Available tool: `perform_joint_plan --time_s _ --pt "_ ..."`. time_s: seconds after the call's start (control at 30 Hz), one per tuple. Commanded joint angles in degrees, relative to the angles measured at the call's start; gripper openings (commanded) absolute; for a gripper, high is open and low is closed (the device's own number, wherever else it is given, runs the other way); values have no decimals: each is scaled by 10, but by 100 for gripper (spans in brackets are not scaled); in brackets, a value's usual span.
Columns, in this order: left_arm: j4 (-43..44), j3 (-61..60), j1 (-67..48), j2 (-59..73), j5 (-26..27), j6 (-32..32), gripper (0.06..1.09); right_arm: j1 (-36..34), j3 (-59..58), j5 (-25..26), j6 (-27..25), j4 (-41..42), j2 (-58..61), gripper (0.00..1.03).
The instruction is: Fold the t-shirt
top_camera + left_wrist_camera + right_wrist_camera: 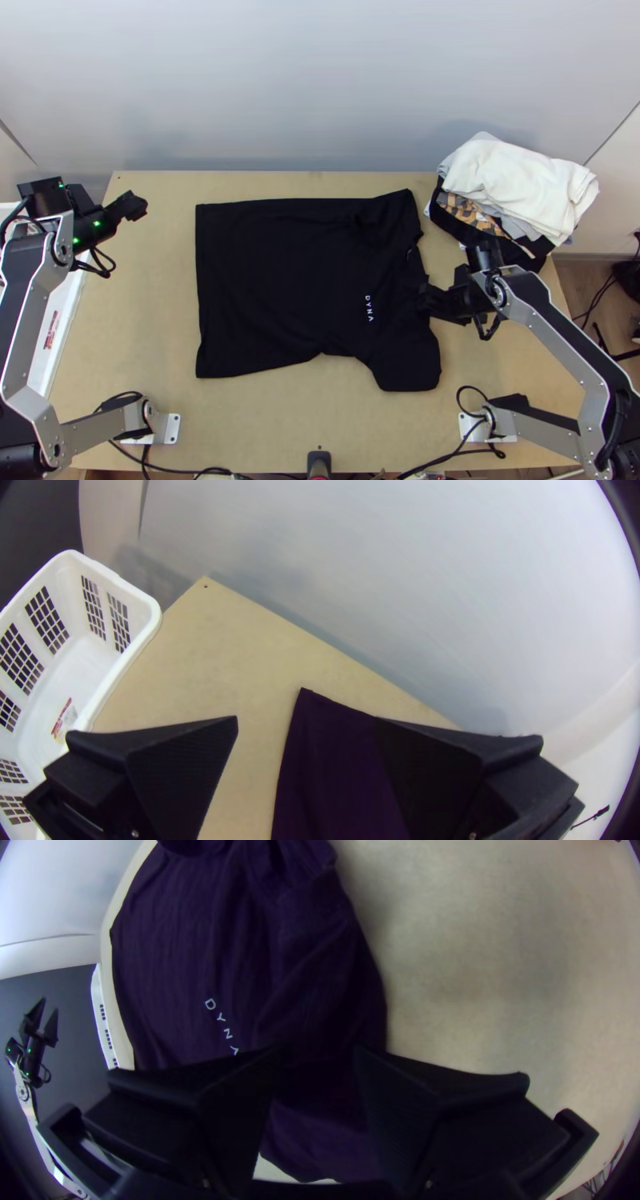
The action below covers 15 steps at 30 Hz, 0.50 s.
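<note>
Far left, beside the surface [152, 320]: white plastic basket [110, 680] with slotted walls; top view has it partly hidden behind the left arm and cut off by the edge. Label [65, 719] inside carries red print, too small to make out. Left gripper [138, 206] hangs over the surface's far-left part, well apart from the cloth; left wrist view gives its fingers wide open, nothing held. Middle: black t-shirt [280, 280] lies spread on the surface, hem to the left, neckline and sleeves to the right, a few creases toward the far shoulder. Short row of white lettering [369, 309] on the chest; in right wrist view its end runs up against a finger. Right gripper [428, 300] is at the neckline side, over the shirt; fingers partly open, dark cloth visible between them, no clamped fold seen. Contact cannot be told. Part of the neckline is covered by it. Farther right, at the far corner: clothes pile [520, 184], white on top, patterned and black pieces beneath, lower layers mostly hidden. Right arm [560, 336] cut off at the picture's edge.
</note>
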Motion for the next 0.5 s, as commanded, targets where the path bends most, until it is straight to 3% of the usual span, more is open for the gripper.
perform_joint_plan --time_s 0.0,0.23,0.3,0.4,0.47 --pt "1 3 9 6 0 4 103 31 4 11 29 1 1 52" --pt "1 4 15 6 1 6 103 52 15 24 48 1 -7 52" --pt "1 4 16 6 1 6 103 58 15 24 53 1 -9 59" --pt "0 4 17 6 1 6 103 68 10 25 60 0 -10 77" --pt "0 4 17 5 1 6 103 69 6 25 60 0 -9 79"
